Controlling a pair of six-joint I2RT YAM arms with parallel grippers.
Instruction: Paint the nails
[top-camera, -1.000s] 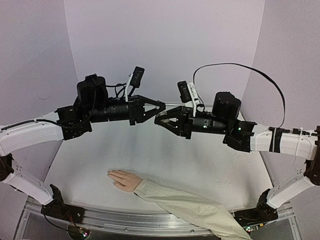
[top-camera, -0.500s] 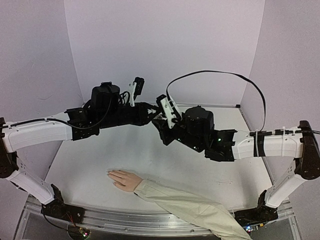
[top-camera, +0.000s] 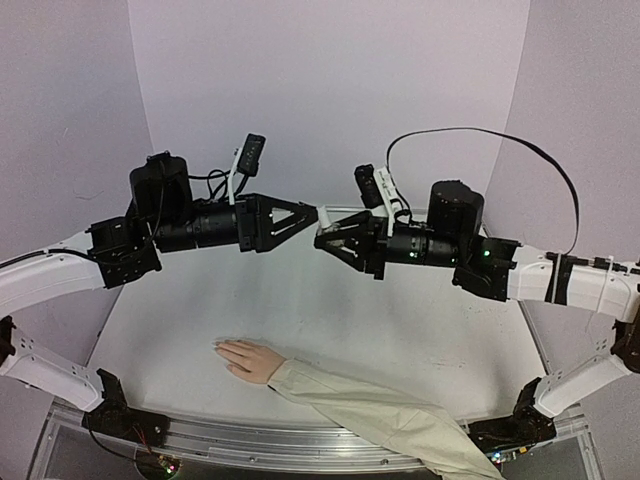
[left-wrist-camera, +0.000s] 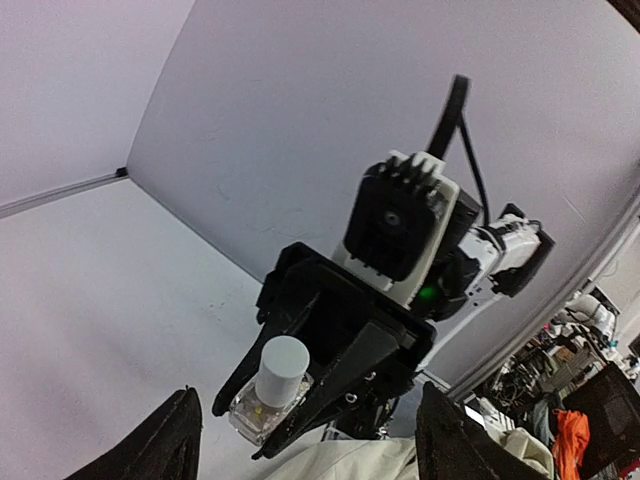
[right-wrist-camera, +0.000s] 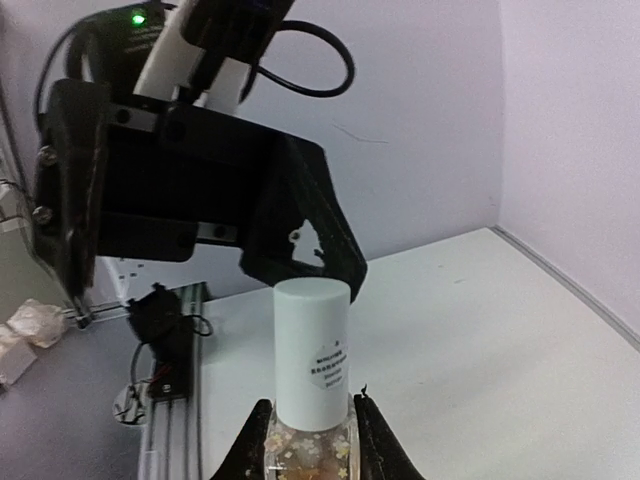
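My right gripper (top-camera: 322, 234) is shut on the glass body of a small clear bottle (right-wrist-camera: 312, 350) with a white cap, held high above the table. In the left wrist view the bottle (left-wrist-camera: 272, 385) points cap-first at my left gripper (left-wrist-camera: 315, 445), whose black fingers stand wide apart with nothing between them. From above, my left gripper (top-camera: 308, 214) sits just left of the cap without gripping it. The pale mannequin hand (top-camera: 250, 358) lies flat near the table's front, fingers pointing left. Its nails (top-camera: 219, 347) are too small to tell from the skin.
A beige sleeve (top-camera: 385, 420) runs from the mannequin's wrist to the front right edge. Purple walls (top-camera: 330, 90) close in the white table (top-camera: 400, 320) at the back and both sides. A black cable (top-camera: 480, 135) loops above the right arm.
The two arms met over the table's middle half a second ago, then drew apart. My left gripper has opened and pulled back left; the cap is still on the bottle.
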